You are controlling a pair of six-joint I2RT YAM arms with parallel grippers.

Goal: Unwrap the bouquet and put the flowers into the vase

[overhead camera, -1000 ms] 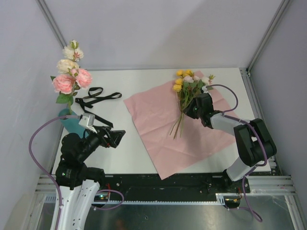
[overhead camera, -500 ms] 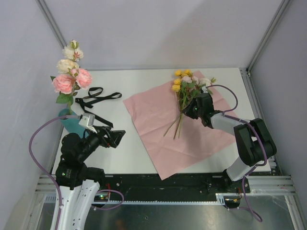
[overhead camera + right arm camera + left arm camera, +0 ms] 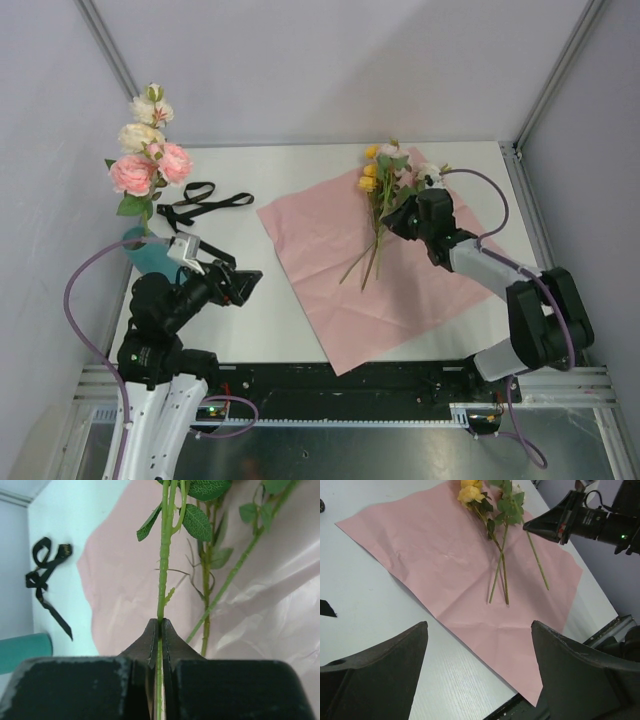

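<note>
Left gripper (image 3: 248,288): nearest, at 8 o'clock on the table (image 3: 250,335); jaws wide, holding nothing, pointing toward 3 o'clock at the paper.
Vase (image 3: 150,258): at 9 o'clock by the table's left edge, just beside the left arm, upright. It already holds part of the flowers (image 3: 150,165), pink and cream heads standing well above its mouth, so that share of the job looks done.
Paper (image 3: 330,250): pink sheet spread flat from the centre out toward 4 o'clock. The unwrapping looks finished.
Right gripper (image 3: 159,624): over the paper at 2 o'clock; jaws pinched tight on one green stem (image 3: 163,555), gripped partway along its length.
Ribbon (image 3: 200,200): black, untied, lying loose at 10 o'clock, between the vase and the paper, apart from both.
Loose flowers (image 3: 495,555): a few stems with yellow and pale heads at 1 o'clock on the paper's far corner, bare ends pointing toward 6 o'clock. These are what is left. In my judgement the task is about half done: the gripped stem has to cross the table to 9 o'clock and go in the vase, then the others.
</note>
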